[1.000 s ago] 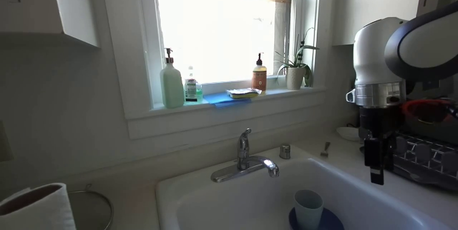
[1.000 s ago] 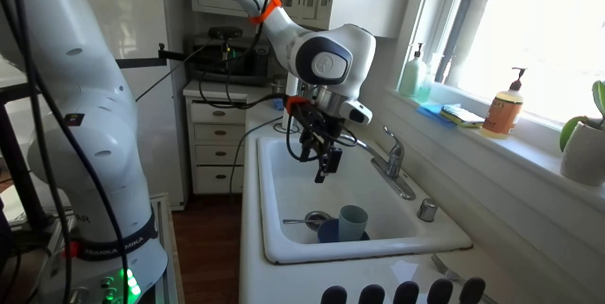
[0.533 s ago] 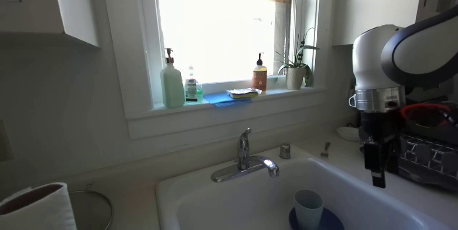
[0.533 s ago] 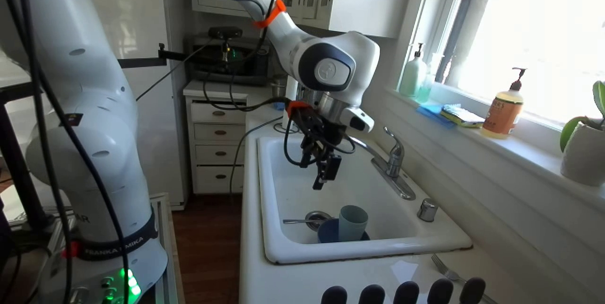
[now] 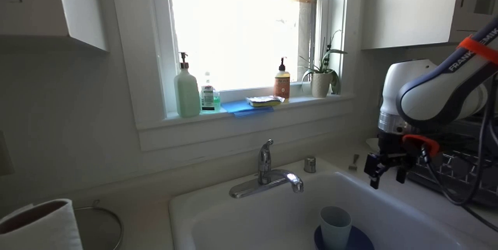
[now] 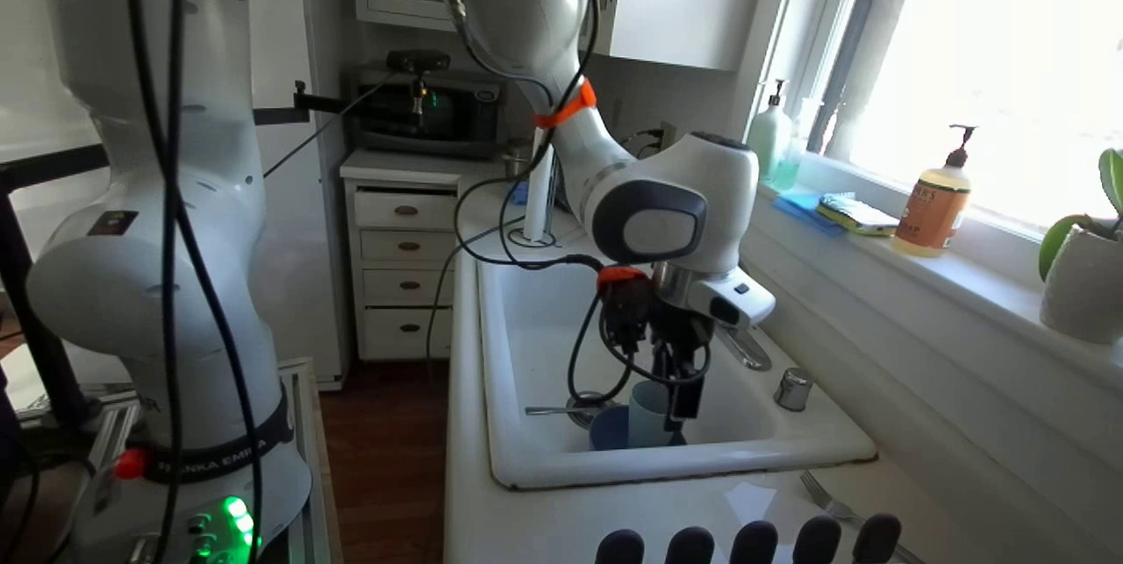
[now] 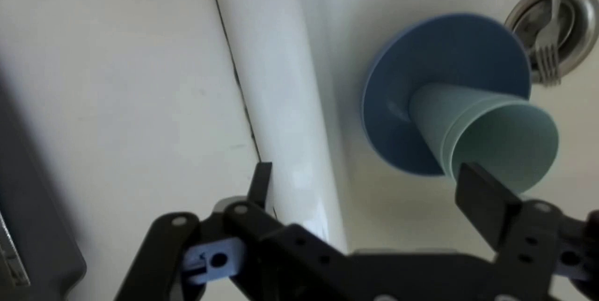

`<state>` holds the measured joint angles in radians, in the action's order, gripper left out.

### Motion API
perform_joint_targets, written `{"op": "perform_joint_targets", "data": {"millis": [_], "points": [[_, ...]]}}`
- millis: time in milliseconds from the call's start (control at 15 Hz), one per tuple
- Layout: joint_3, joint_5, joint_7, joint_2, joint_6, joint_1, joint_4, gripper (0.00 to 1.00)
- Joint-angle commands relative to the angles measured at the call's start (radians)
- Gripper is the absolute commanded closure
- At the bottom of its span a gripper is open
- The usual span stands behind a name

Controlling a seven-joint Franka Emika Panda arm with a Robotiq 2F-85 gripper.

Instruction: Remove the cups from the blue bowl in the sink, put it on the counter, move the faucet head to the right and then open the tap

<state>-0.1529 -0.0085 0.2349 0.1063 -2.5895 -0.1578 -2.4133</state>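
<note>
Gripper [image 7: 368, 184] spread and empty over the edge of the sink [image 7: 285, 104], cups [image 7: 484, 135] standing in the blue bowl [image 7: 449, 53].

The fingers [image 7: 486, 202] stand wide apart, one in line with the seam where sink meets counter [image 7: 140, 81], the other overlapping the cups' lip in the wrist view; whether it touches cannot be told. The pale green cups, two rims showing, stand in the bowl on the sink floor, just beside a fork [image 7: 549, 39] lying across the drain [image 7: 581, 32]. In an exterior view, the chrome faucet [image 5: 265, 167] rises from the sink's window-side ledge, near a metal cap [image 5: 310, 165]. Beyond, the sill [image 5: 301, 101] carries a green pump bottle [image 5: 187, 93], a blue cloth [image 5: 242, 109], a yellow sponge [image 5: 264, 103], an orange soap bottle [image 5: 282, 86] and a potted plant [image 5: 320, 84] before a window [image 5: 237, 40].
</note>
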Motion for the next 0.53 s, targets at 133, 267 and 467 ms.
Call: {"op": "perform_joint_targets", "data": {"millis": [133,267,467], "points": [[-0.001,0.044,0.096,0.163,-0.208,0.034,0.112,0.0],[-0.014,0.025,0.062,0.119,-0.18,0.036,0.071,0.0],[-0.016,0.025,0.061,0.122,-0.18,0.037,0.071,0.0]]}}
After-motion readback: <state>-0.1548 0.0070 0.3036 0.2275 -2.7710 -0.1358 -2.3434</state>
